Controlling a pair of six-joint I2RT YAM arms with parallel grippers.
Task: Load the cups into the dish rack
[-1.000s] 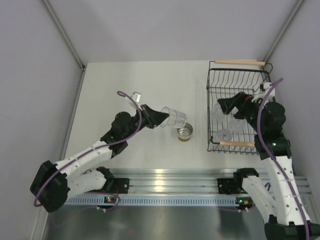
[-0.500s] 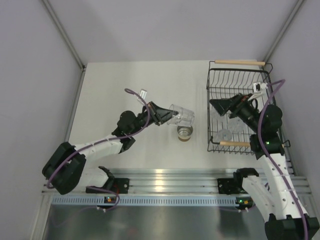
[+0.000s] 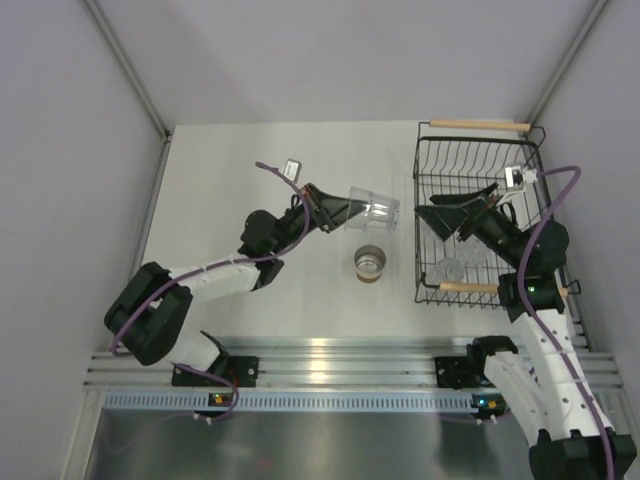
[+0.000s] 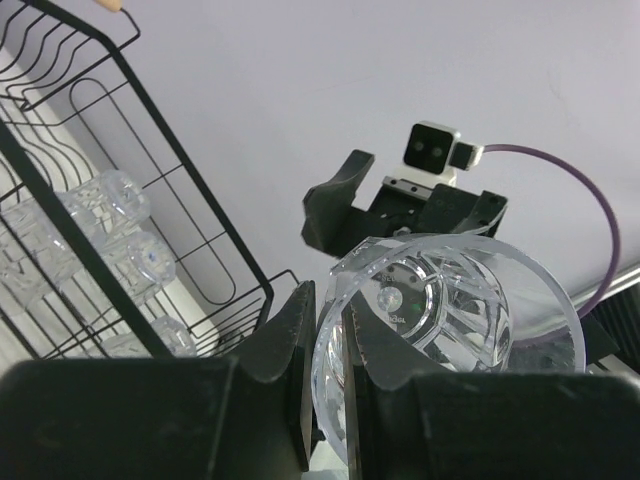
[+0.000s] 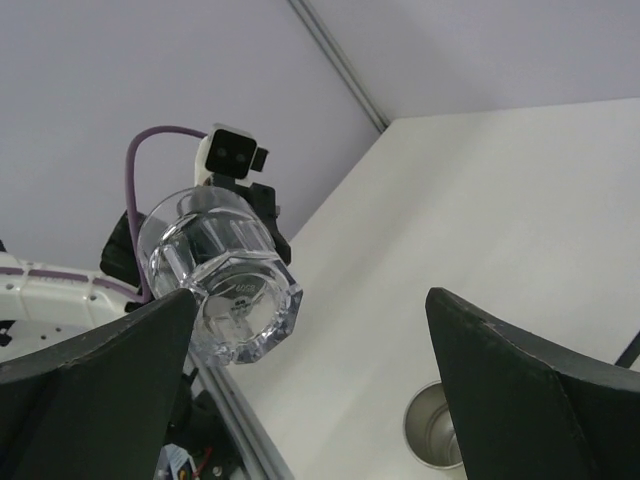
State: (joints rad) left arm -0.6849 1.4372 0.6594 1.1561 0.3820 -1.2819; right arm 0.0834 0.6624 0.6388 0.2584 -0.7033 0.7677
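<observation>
My left gripper is shut on the rim of a clear tumbler and holds it on its side in the air, just left of the dish rack. In the left wrist view one finger sits inside the tumbler's rim and one outside. My right gripper is open and empty above the rack's left side, facing the tumbler. The silver cup stands on the table below the tumbler and also shows in the right wrist view. Several clear tumblers lie in the rack's near part.
The rack's black wire wall stands close to the held tumbler on its left in the left wrist view. Grey walls enclose the white table. A metal rail runs along the near edge.
My left arm has carried the tumbler up and to the right, toward the rack. My right gripper has moved left and a little up, high above the rack, and turned to face left.
</observation>
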